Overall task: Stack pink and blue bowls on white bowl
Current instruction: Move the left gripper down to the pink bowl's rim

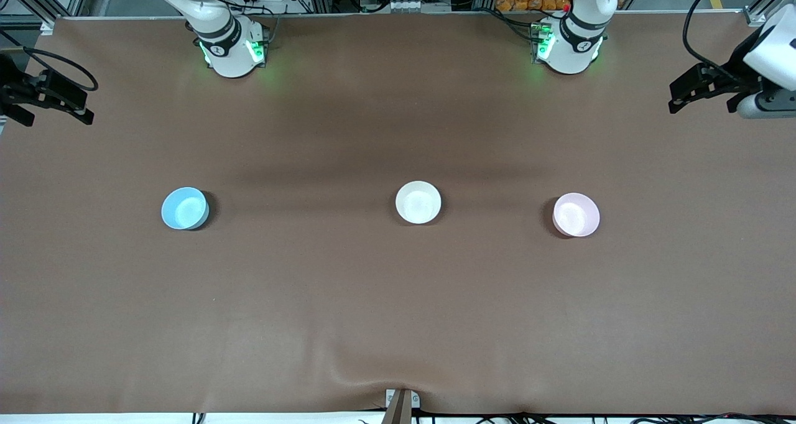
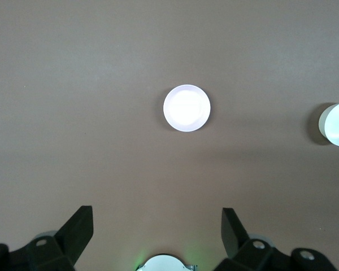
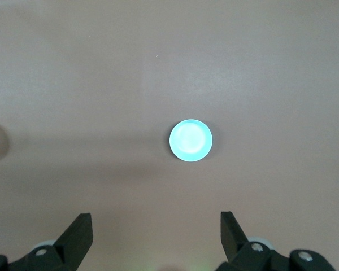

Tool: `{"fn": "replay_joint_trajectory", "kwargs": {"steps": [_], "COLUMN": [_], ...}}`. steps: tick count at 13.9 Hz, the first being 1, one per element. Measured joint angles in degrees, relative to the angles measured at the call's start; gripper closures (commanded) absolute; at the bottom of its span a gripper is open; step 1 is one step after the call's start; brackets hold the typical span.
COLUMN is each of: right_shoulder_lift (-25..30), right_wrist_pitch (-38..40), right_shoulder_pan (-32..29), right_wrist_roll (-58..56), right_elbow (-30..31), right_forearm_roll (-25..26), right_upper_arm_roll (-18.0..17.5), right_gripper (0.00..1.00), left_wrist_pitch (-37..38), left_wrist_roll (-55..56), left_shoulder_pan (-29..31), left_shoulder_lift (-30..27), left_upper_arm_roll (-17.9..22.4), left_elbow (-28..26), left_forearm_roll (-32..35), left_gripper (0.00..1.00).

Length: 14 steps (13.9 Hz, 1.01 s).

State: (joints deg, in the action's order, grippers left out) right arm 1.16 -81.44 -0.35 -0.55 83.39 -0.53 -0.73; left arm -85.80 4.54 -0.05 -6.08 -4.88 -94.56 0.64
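Three bowls stand upright in a row across the middle of the table. The white bowl [image 1: 418, 202] is in the centre. The blue bowl [image 1: 185, 208] sits toward the right arm's end and the pink bowl [image 1: 576, 214] toward the left arm's end. My left gripper [image 2: 157, 226] hangs high over the table between its base and the pink bowl [image 2: 186, 108], open and empty; the white bowl [image 2: 336, 123] shows at the edge of its view. My right gripper [image 3: 156, 226] hangs just as high short of the blue bowl [image 3: 191, 140], open and empty.
A brown cloth [image 1: 398, 299] covers the whole table, with a small wrinkle near the front edge [image 1: 373, 380]. The arm bases [image 1: 231, 51] [image 1: 569, 48] stand along the edge farthest from the front camera. A small bracket [image 1: 401, 402] sits at the front edge.
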Motion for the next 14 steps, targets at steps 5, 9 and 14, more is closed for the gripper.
{"fn": "replay_joint_trajectory", "kwargs": {"steps": [5,9,14], "right_shoulder_lift": [0.0,0.0,0.0], "right_wrist_pitch": [0.03,0.14,0.19], "right_shoulder_pan": [-0.02,-0.03,-0.03], "right_wrist_roll": [0.0,0.0,0.0], "right_elbow": [0.0,-0.01,-0.01], "right_forearm_roll": [0.0,0.0,0.0], "right_upper_arm_roll": [0.02,0.06,0.07], "right_gripper": [0.0,0.0,0.0], "left_wrist_pitch": [-19.27,-34.58,-48.55], "left_wrist_roll": [0.01,0.01,0.01], "left_shoulder_pan": [1.09,2.07,3.91], "left_shoulder_lift": [1.96,7.94,19.24], "left_upper_arm_roll": [0.09,0.1,0.13], "left_elbow": [-14.14,-23.86,-27.58], "left_forearm_roll": [0.49,0.5,0.5], "left_gripper": [0.0,0.08,0.19]}}
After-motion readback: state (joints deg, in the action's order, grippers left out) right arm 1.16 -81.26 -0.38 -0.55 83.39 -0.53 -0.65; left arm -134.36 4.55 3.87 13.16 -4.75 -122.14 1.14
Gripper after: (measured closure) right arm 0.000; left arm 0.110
